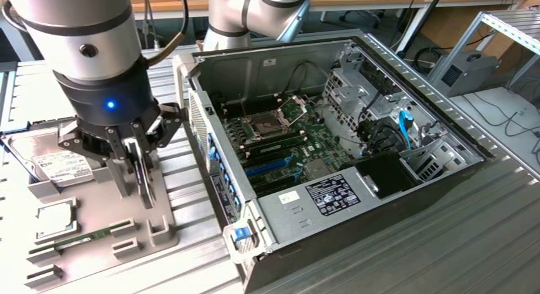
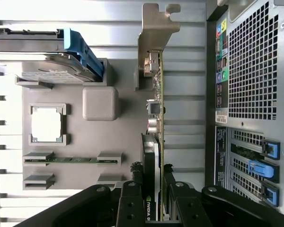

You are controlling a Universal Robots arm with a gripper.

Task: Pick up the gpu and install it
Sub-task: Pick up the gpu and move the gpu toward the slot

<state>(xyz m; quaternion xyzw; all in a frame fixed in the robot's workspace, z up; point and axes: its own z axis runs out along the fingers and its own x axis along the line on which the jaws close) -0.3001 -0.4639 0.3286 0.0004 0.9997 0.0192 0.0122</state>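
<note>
Beside open case [image 1: 287, 208], tool [image 1: 139, 183] clasping gpu [image 2: 150, 151], drive [image 1: 59, 164] near

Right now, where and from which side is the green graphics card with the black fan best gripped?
Probably pinch the green gpu card across its two flat faces at the black cooler, coming straight down onto its upper edge: it is held on edge in the tool.

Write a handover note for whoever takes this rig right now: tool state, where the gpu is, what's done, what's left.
Tool: shut on the gpu, clamping both faces of the card.
Gpu: edge-on over the grey parts tray, beside the open computer case. Whether it is lifted clear of the tray, cannot tell.
Done: the grasp.
Left: the gpu is not in the case yet, so not installed.
</note>
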